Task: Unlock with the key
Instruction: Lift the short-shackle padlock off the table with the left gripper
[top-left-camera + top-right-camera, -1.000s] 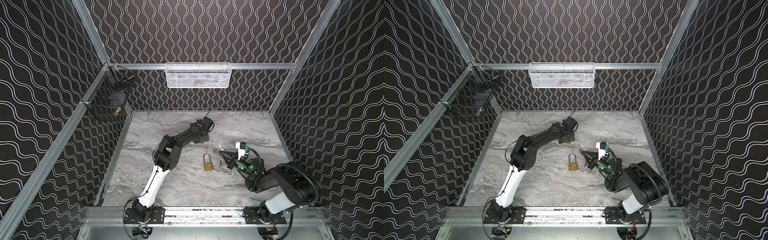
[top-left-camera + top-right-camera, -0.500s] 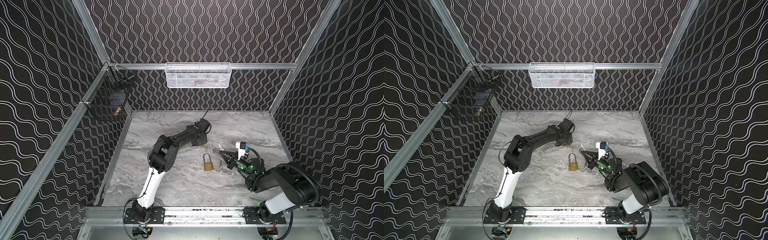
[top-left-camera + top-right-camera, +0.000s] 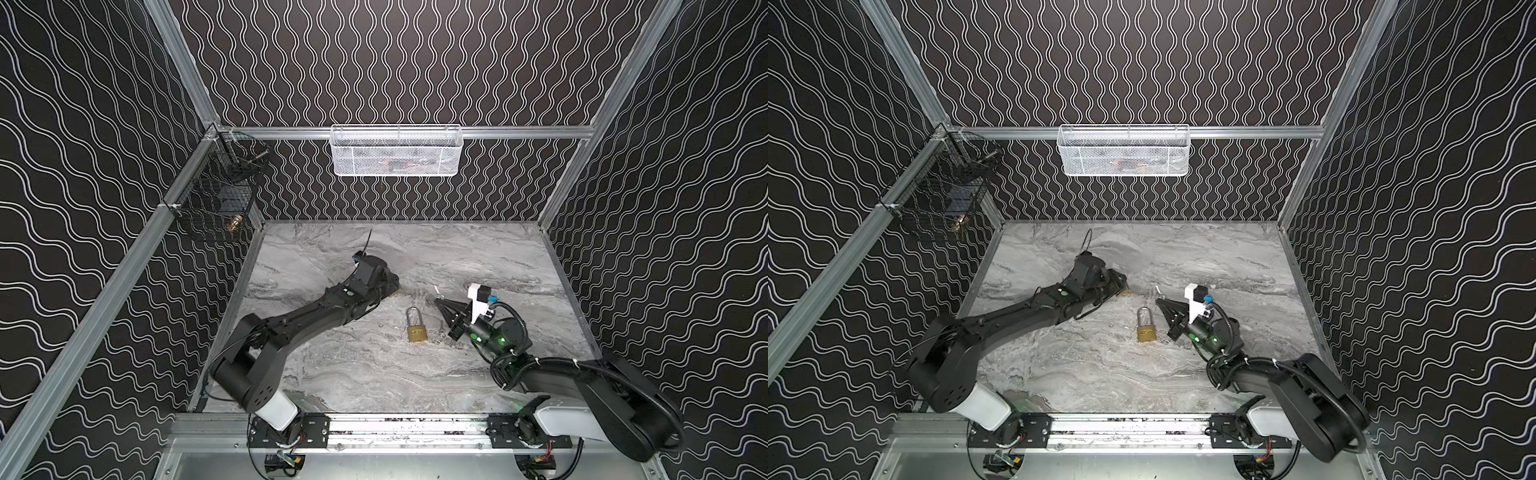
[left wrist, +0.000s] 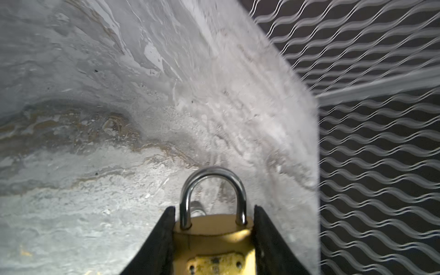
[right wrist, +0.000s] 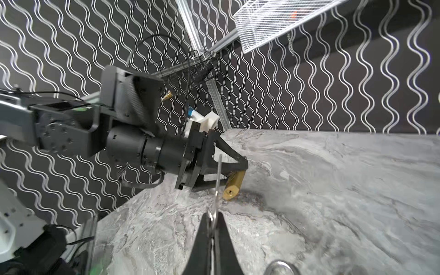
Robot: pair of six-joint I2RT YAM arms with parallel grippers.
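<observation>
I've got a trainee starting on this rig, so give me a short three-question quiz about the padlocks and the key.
1. True or false: the left tool grips a short-shackle brass padlock by its body.
2. The right tool holds: A) a key, B) a screwdriver, C) nothing.
3. Where does the long-shackle padlock lie?
Key: 1 true; 2 A; 3 flat on the tabletop, ungripped.
</observation>
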